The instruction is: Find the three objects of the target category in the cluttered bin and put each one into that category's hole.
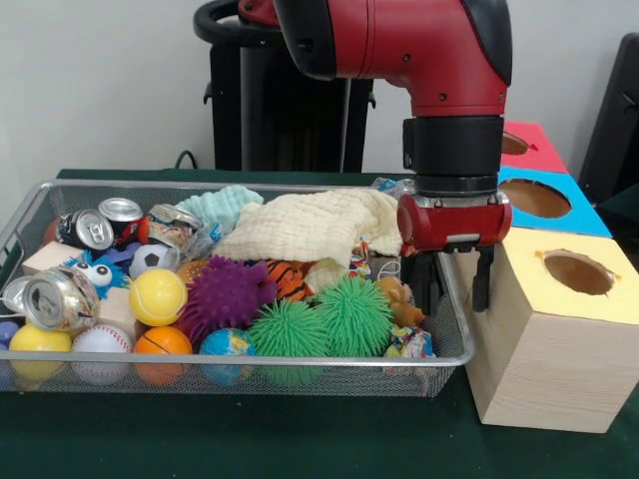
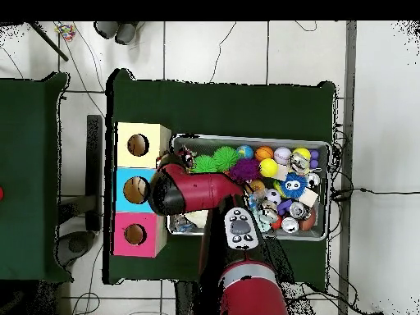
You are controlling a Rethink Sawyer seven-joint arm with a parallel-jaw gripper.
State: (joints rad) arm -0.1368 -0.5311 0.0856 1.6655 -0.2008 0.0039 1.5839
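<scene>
The bin (image 1: 250, 361) is a wide silver wire-mesh basket full of clutter: crushed drink cans (image 1: 62, 297), a yellow tennis ball (image 1: 158, 295), a mini basketball (image 1: 162, 342), a purple spiky ball (image 1: 228, 294), two green spiky balls (image 1: 319, 321) and a cream cloth (image 1: 305, 228). My gripper (image 1: 455, 289) hangs at the bin's right end, over the gap between the bin rim and the yellow-topped box (image 1: 559, 329). It is open and holds nothing. In the overhead view the arm (image 2: 193, 190) hides the gripper, and the bin (image 2: 246, 138) shows to the arm's right.
Three wooden boxes with round holes stand in a row beside the bin: yellow-topped, blue-topped (image 1: 544, 200) and pink-topped (image 1: 529, 145). From overhead they are yellow (image 2: 152, 131), blue (image 2: 121, 176) and pink (image 2: 121, 221). The table is covered in green cloth (image 1: 250, 439).
</scene>
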